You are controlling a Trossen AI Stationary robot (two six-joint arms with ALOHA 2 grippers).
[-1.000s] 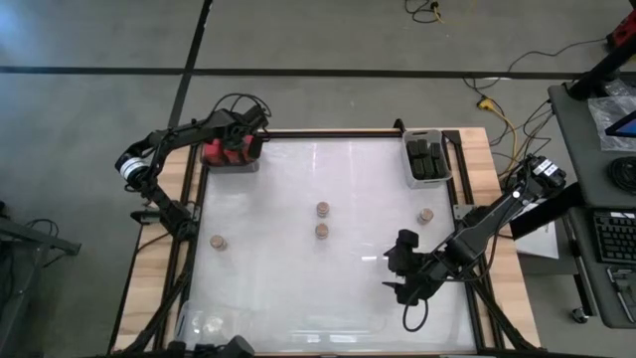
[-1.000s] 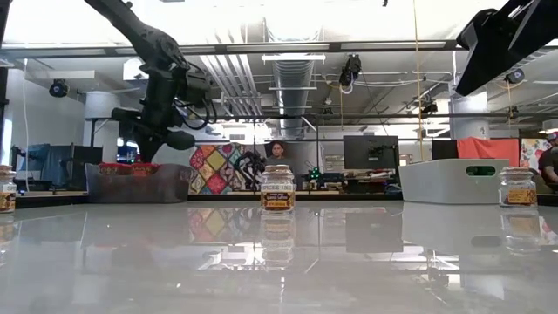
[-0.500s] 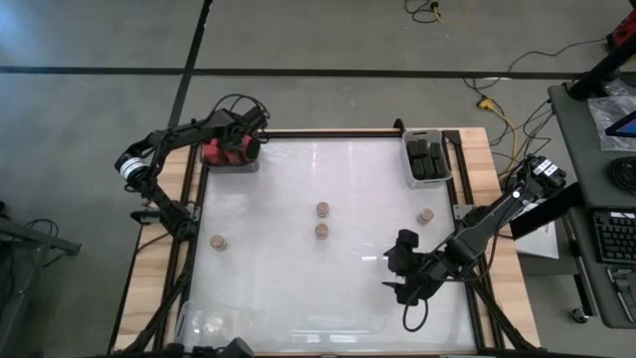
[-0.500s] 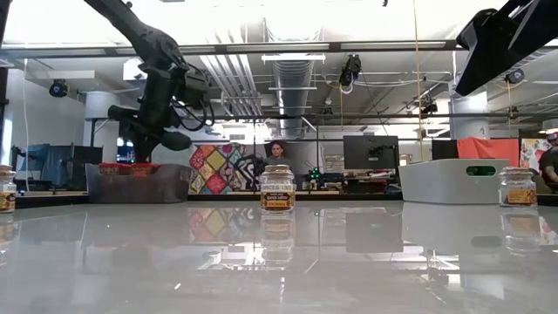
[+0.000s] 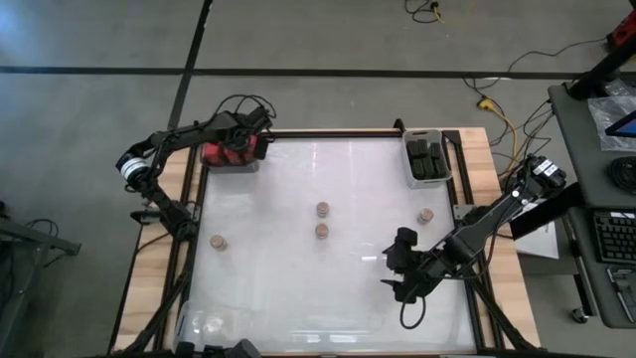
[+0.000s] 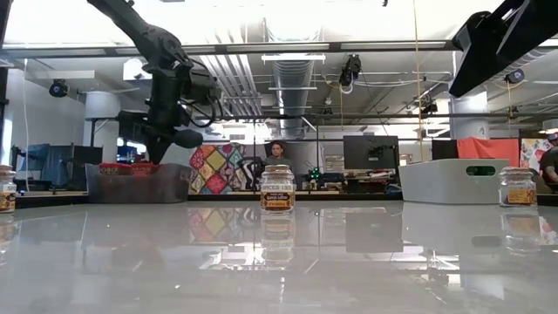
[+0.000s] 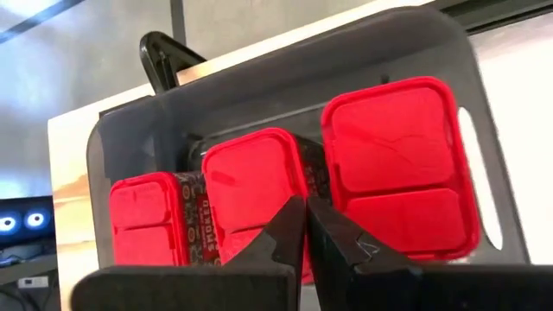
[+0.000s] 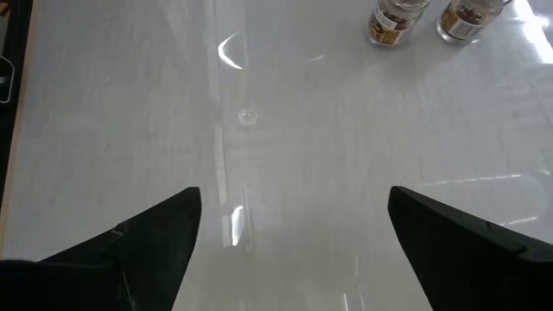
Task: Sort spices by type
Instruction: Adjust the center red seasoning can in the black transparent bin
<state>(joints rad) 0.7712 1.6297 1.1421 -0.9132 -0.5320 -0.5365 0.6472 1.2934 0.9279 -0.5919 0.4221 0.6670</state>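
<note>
While the left gripper point(image 7: 304, 226), fingers pressed together and empty, hangs over the grey bin point(image 5: 231, 163) of red spice boxes point(image 7: 399, 164), four round tan-topped jars point(image 5: 323, 210) stand scattered mid-table. Each looks light, rigid and probably glass (smooth, so slippery); grasp across the body below the lid. Right gripper point(image 8: 289, 238), fingers spread, hovers above bare table near two jars point(image 8: 393, 22).

I was working in a lab or workshop: past the tabletop point(image 6: 279, 262) I saw exposed ceiling ducts point(image 6: 292, 74), a row of monitors point(image 6: 370, 153), a seated person point(image 6: 277, 153), and cables point(image 5: 497, 104) across a concrete floor point(image 5: 318, 40).
</note>
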